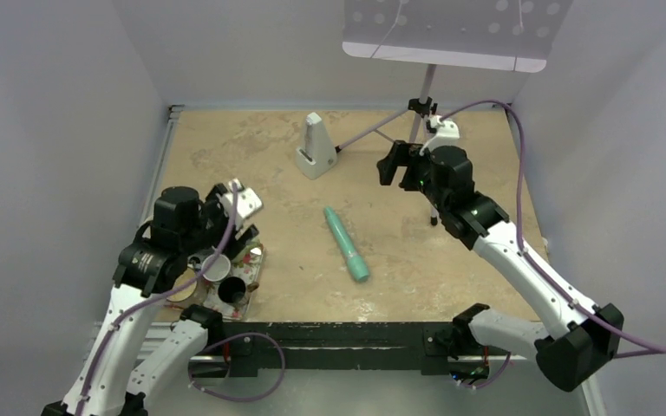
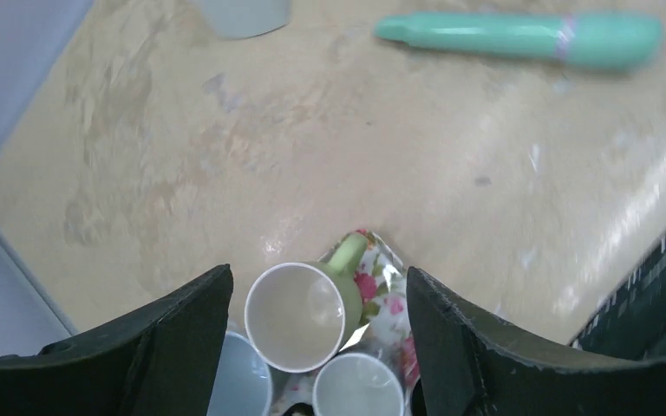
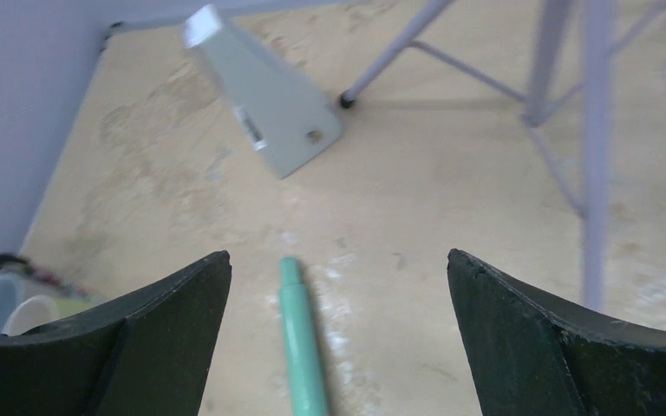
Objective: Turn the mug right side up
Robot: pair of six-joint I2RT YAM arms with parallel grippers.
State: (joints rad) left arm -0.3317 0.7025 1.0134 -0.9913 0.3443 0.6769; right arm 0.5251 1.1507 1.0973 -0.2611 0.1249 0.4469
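Observation:
A green mug (image 2: 295, 316) with a white inside stands on a floral tray (image 2: 392, 299), its mouth facing up at the camera and its handle (image 2: 348, 252) pointing away. In the top view the mug (image 1: 217, 267) is at the near left. My left gripper (image 2: 319, 277) is open and empty, hovering above the mug with one jaw on each side, not touching it; it also shows in the top view (image 1: 243, 238). My right gripper (image 1: 390, 165) is open and empty, high over the far middle of the table.
A pale blue mug (image 2: 241, 381) and a whitish mug (image 2: 357, 387) stand next to the green one on the tray. A teal pen (image 1: 347, 244) lies mid-table. A grey wedge-shaped object (image 1: 315, 149) and a tripod stand (image 1: 421, 104) are at the back.

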